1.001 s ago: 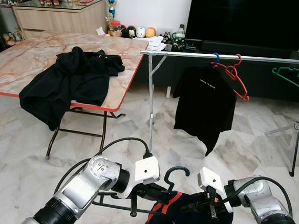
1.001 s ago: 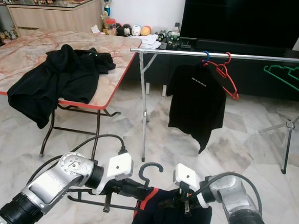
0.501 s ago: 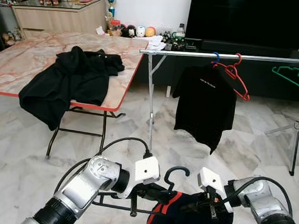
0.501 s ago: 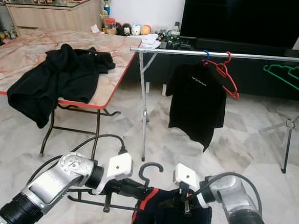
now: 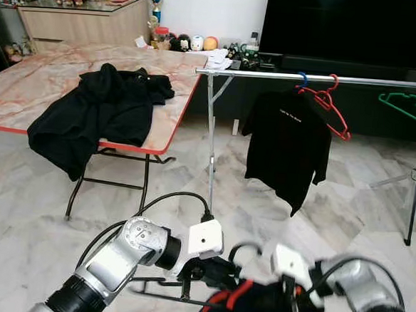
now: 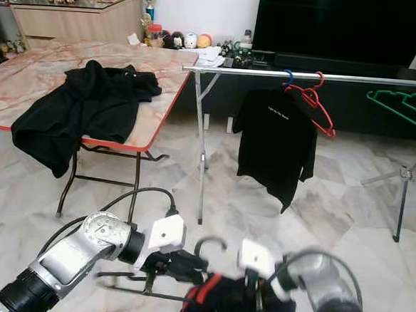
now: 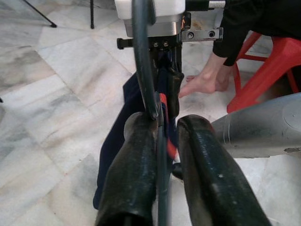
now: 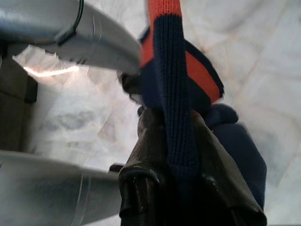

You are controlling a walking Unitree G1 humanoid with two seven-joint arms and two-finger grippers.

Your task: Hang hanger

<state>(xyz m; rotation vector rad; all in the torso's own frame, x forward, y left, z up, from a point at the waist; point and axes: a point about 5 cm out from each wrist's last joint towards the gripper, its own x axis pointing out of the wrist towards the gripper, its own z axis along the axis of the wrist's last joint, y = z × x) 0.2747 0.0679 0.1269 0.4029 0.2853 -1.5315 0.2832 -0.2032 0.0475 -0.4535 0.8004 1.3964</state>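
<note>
White lettering on hung black tee point(image 5: 286, 143), too small to read. Dark hanger point(image 5: 238, 252) low before the rail point(image 5: 320, 79), hook up, bar across; left pincer point(image 5: 203, 270) parted around hanger, right pincer point(image 5: 294, 305) grasping navy-orange garment point(image 5: 254, 306)

Evenly and brightly lit, daylight-soft, with pale sheen on the marble floor point(image 5: 40, 208) and faint shadows under the table point(image 5: 28, 79). Sharp across the far room, smeared by motion low down (right arm point(image 5: 369, 299) and dark garment point(image 5: 261, 310) especially). Blurred close up in both wrist views; glare on silver casing point(image 8: 94, 33).
</note>
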